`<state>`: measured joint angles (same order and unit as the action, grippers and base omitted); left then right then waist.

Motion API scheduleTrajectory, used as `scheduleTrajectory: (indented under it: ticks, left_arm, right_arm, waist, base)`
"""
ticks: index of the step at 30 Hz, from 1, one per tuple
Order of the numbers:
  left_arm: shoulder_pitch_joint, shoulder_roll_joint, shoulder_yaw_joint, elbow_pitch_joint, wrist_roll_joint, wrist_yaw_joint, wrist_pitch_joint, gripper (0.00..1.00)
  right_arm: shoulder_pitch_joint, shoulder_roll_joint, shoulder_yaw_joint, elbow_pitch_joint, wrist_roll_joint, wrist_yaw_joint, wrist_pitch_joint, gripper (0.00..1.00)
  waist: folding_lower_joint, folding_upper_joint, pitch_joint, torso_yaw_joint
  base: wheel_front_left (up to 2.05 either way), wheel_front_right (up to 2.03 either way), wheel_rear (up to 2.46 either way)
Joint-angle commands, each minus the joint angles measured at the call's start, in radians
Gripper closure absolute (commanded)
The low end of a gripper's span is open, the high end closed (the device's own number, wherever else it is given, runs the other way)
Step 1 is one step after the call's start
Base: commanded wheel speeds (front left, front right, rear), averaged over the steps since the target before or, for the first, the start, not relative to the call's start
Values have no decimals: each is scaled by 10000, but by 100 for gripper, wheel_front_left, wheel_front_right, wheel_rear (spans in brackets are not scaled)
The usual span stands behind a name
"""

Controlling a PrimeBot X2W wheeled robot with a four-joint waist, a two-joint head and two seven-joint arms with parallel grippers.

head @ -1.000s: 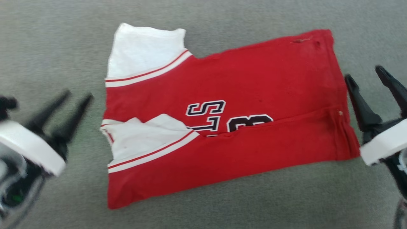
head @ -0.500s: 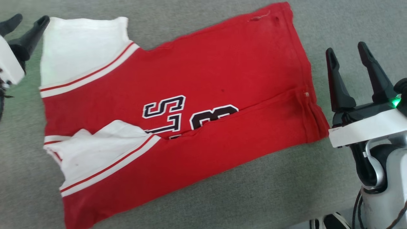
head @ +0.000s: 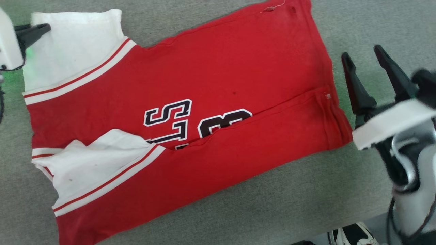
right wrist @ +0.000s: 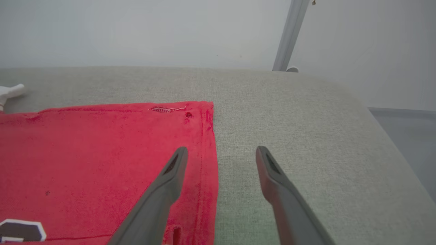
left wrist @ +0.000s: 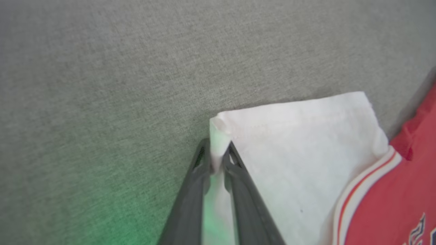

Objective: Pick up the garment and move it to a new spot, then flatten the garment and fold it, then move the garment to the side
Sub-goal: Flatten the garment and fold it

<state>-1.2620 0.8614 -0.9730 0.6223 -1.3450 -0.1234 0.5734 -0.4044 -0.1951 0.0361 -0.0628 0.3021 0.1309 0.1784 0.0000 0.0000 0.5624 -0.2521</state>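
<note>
Red knit jersey, white at the sleeves: the garment [head: 218, 75] is shown spread on the grey fabric-covered counter [head: 279, 211]. The sleeves lie to the left and the hem [head: 328, 88] to the right, and the near long edge is folded over the black lettering [head: 170, 119]. The far-left sleeve [left wrist: 299, 153] is pinched at its corner by the left jaws, which are drawn narrow on the cloth. The right jaws are held wide and empty near the hem at the right. The cloth is judged light, soft and limp, so a lift by one corner is expected to let it sag and unfold. A hold is best taken at seamed edges, sleeve corner and hem corner, where doubled layers are less likely to slip.
</note>
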Motion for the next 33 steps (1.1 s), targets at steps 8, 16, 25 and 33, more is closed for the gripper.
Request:
scheduleTrajectory:
  ticks: [8, 16, 25, 33]
  left_arm:
    - [-199, -754, -255, -314, 164, -81, -462, 100]
    - [-400, -997, -480, -792, 21, -84, -932, 100]
    - [-412, -1206, -779, -1098, -189, -55, -1491, 100]
    - [-33, -1184, -661, -1751, -653, -57, -2788, 100]
  right_arm:
    - [-3169, -1535, 1231, 1834, 1024, -7, 3746, 0]
    - [-5807, -1951, 2106, 4049, 2072, -7, 6146, 0]
    - [-6434, -2113, 2738, 5226, 2442, -7, 6514, 100]
    - [-6053, -2465, 2692, 4795, 2380, -7, 4927, 100]
  waist:
    - [0, 0, 347, 727]
    - [0, 0, 735, 1403]
    - [0, 0, 809, 1719]
    - [0, 0, -10, 2052]
  base:
    - [0, 0, 0]
    - [0, 0, 0]
    - [0, 0, 0]
    - [0, 0, 0]
